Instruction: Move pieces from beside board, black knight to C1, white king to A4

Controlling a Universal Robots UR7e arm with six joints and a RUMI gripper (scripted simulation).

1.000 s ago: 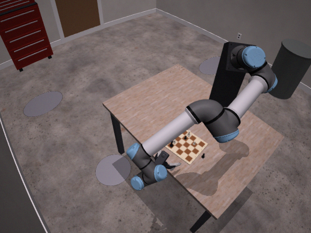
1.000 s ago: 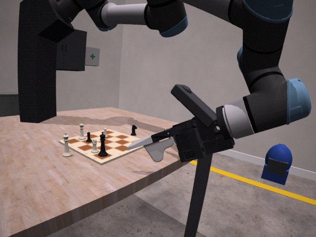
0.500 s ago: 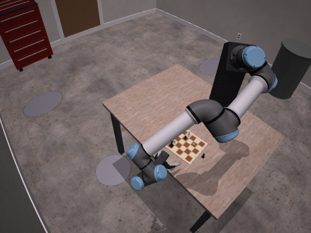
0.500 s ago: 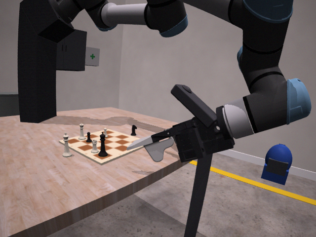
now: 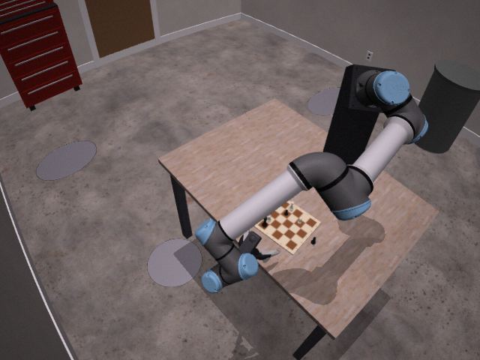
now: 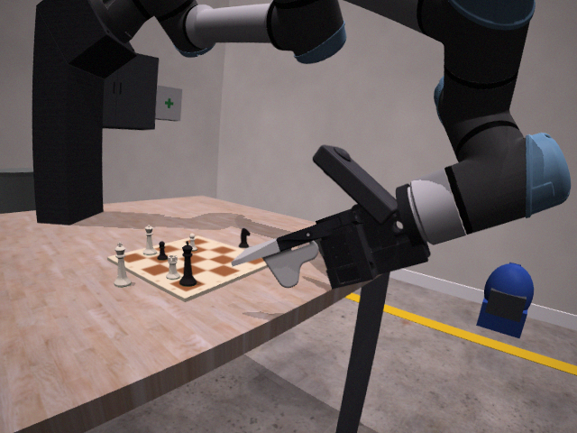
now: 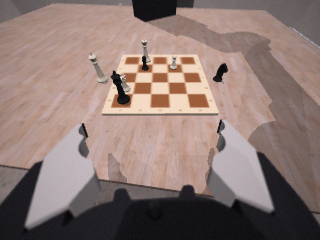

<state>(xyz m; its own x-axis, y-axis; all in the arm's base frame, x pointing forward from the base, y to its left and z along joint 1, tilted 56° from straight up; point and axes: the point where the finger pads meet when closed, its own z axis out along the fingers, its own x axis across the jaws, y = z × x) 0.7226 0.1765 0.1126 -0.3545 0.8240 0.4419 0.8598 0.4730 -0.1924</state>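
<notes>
A small chessboard [image 7: 160, 84] lies on the wooden table; it also shows in the top view [image 5: 289, 226] and the exterior view [image 6: 186, 263]. The black knight [image 7: 219, 72] stands upright on the table beside the board's right edge in the wrist view, also seen in the exterior view [image 6: 243, 237]. The white king [image 7: 96, 68] stands upright on the table off the board's left edge, also seen in the exterior view [image 6: 121, 264]. My gripper [image 7: 153, 122] [image 6: 275, 261] is open and empty. It hovers at the table's near edge, well short of the board, pointing at it.
On the board stand a tall black piece [image 7: 120, 88] with a small white piece [image 7: 124, 83] behind it, a small black piece [image 7: 145, 63], a tall white piece [image 7: 144, 50] and a small white piece [image 7: 173, 62]. The arm's black pedestal [image 6: 65, 125] stands at the far table edge.
</notes>
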